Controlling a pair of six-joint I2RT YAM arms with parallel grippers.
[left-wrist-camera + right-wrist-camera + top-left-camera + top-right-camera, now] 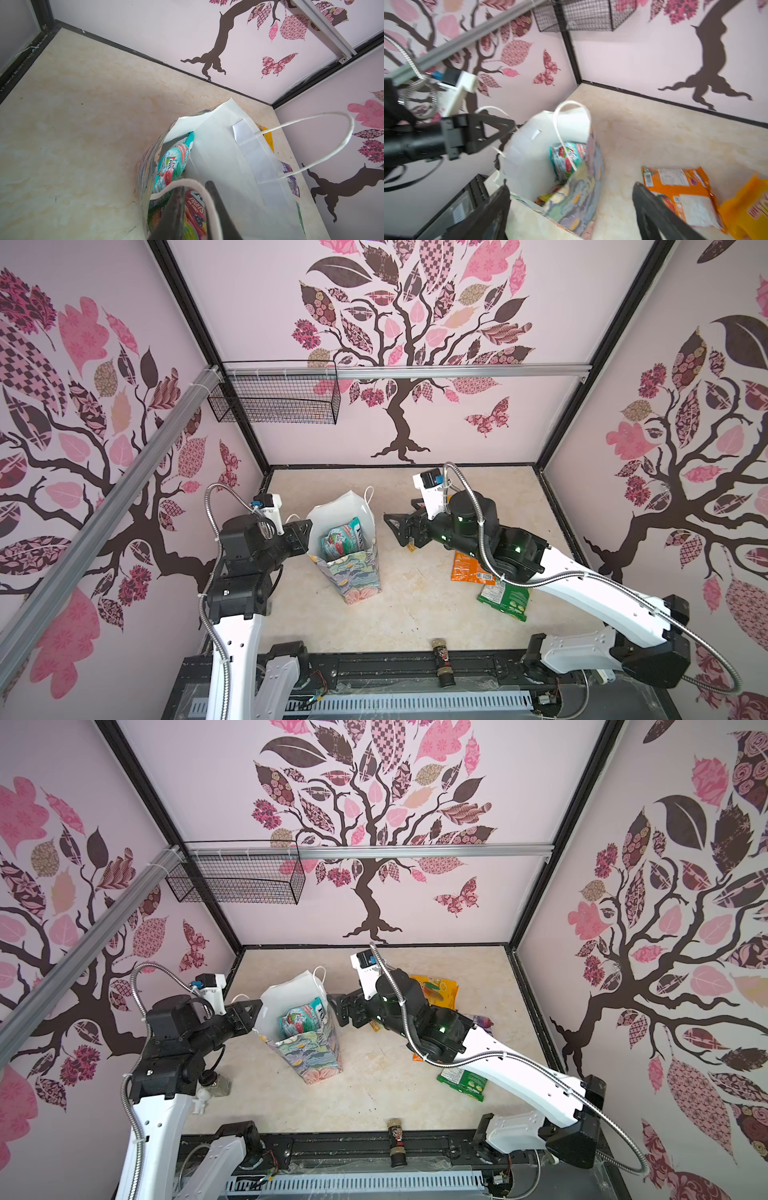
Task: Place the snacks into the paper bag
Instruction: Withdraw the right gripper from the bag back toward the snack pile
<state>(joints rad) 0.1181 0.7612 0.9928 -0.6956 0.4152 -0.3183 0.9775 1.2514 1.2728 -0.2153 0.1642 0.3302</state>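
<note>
The paper bag (357,576) (311,1056) stands upright on the left part of the table with its mouth open. A teal snack packet (343,537) (176,158) and a FRUITS packet (195,205) are inside it. My left gripper (308,531) (196,186) is at the bag's left rim, shut on its white cord handle (205,199). Just right of the bag, my right gripper (395,526) (571,184) hangs wide open and holds nothing. Orange (469,568) (679,193), green (505,599), yellow (436,988) and purple (482,1021) snacks lie on the table under and beside the right arm.
A small dark bottle (441,659) lies at the table's front edge. A black wire basket (274,402) hangs on the back-left rail. A small jar and a white figure (212,1090) sit under the left arm. Walls close in three sides.
</note>
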